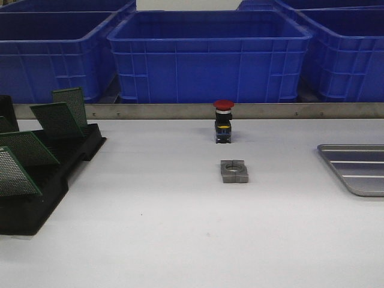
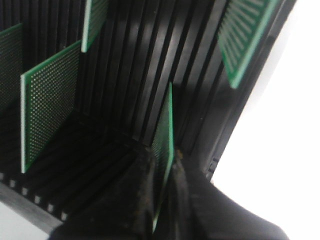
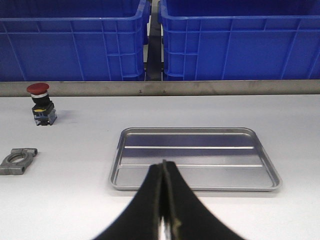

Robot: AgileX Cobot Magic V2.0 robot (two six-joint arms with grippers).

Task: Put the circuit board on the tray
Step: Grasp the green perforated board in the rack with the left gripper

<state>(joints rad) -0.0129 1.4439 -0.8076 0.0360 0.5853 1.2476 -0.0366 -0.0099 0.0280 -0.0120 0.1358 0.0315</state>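
Here the blue bins point(image 1: 210, 57) stood along the back of the table, well behind everything else. The black rack point(image 1: 45, 180) sat at the left edge with green boards standing tilted in its slots, and the tray point(image 3: 195, 157) lay flat and bare at the right, well apart from the rack. Between them were a red push button point(image 1: 223, 122) and a small metal block point(image 1: 234, 171). The left gripper point(image 2: 164, 185) was down inside the rack, its fingers pinched on the lower edge of one circuit board point(image 2: 164, 135). The right gripper point(image 3: 163, 200) hung near the tray's near rim, fingers together, holding nothing. Judgement: the board should be drawn out along its slot, not sideways, or it may jam or disturb neighbouring boards; then carried across above the button and block.
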